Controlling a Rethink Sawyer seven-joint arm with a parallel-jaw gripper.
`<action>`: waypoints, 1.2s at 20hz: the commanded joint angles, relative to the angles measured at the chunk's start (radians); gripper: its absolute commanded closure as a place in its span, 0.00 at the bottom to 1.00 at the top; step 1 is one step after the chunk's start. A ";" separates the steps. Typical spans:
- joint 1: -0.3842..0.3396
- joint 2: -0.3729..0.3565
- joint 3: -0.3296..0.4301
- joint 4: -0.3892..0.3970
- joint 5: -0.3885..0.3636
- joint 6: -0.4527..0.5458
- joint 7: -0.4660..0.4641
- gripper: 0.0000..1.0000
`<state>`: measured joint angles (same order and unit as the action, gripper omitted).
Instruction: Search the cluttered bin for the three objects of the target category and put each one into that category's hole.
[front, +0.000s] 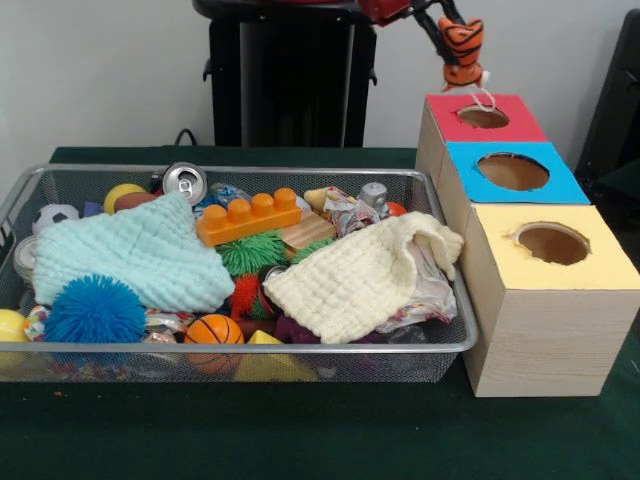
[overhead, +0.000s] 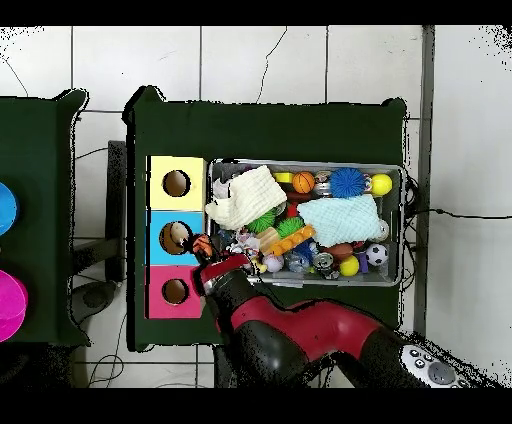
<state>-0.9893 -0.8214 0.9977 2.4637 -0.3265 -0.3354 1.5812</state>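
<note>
The orange tiger-striped toy (front: 461, 45) hangs in the air by the bin-side edge of the blue-topped box, clamped in the gripper (front: 452, 30), whose dark fingers close on its upper part. A pale tag or loop dangles from the toy's underside. In the overhead view the toy (overhead: 203, 245) shows as a small orange patch at the arm's tip, by the blue-topped box (overhead: 158, 238).

The arm (overhead: 290, 335) enters the front view from the top edge, a red link angling down to the right to the gripper. From above it is a thick red and black limb sweeping from the lower right up and left, its end (overhead: 222, 270) over the gap between the boxes and the wire-mesh bin (front: 250, 352).

The three boxes stand in a row touching the bin's end: red, blue, then the yellow-topped box (front: 555, 275) nearest the front camera.

The bin holds a pale blue knitted cloth (front: 130, 255), a cream knitted cloth (front: 365, 275), a blue spiky ball (front: 95, 310), an orange toy brick (front: 248, 217), a small basketball (front: 214, 331), a can (front: 184, 180) and other small clutter. A pale tan wooden block can be made out there
</note>
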 joint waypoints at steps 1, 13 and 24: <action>0.124 0.032 -0.170 0.044 0.065 -0.173 0.285 1.00; 0.253 0.146 -0.380 0.015 0.022 -0.327 0.237 1.00; 0.308 0.273 -0.524 -0.056 -0.050 -0.416 0.199 1.00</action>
<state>-0.7038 -0.6577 0.5886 2.5173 -0.3343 -0.6450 1.5812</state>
